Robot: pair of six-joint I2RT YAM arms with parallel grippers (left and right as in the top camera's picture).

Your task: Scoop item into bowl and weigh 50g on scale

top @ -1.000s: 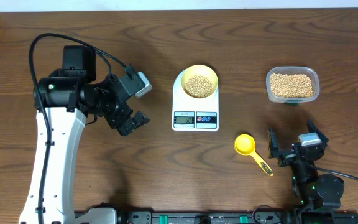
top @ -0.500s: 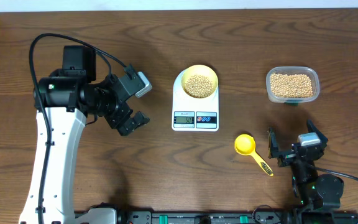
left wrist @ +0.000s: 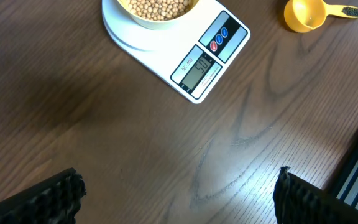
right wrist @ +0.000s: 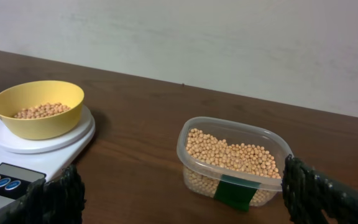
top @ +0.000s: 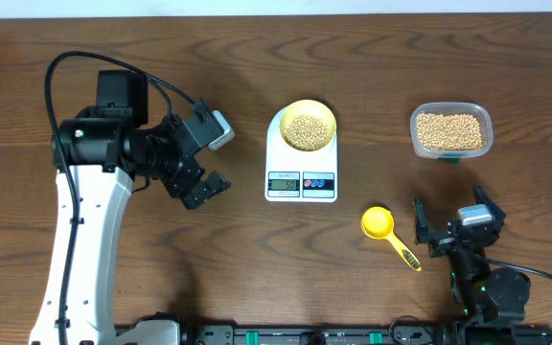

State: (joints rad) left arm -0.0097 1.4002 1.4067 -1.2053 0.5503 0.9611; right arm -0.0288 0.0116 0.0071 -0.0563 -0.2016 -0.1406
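The small round tan beans [top: 306,130] sit heaped in the small pale yellow bowl [top: 284,123], which stands on the round platform of the flat white digital scale [top: 274,158]. The scale's display [left wrist: 199,69] appears to read 50, so I judge the weighing is as good as met.

Seen from the left gripper [left wrist: 179,193], bowl and scale lie ahead of the jaws, well apart from them. The jaws are spread wide with only bare wooden table between the fingers. From the right gripper [top: 450,213], the bowl is ahead and off to the left. The clear rectangular plastic tub [top: 414,134] of spare beans is straight ahead between the lines of its fingers. These jaws are also wide apart and hold nothing. The bright yellow handled scoop [top: 379,223] lies empty on the table just to the left of the right jaws.

The beans look hard, smooth and light, so they would likely roll and scatter rather than bear a pinch. Any adding or removing is best done with the scoop, gripped along its thin handle. The bowl looks light and could slide on the platform, and its rim is the place to take it.

Against the earlier overhead frames nothing differs: arms, scoop, tub, bowl and reading all stand as they did.
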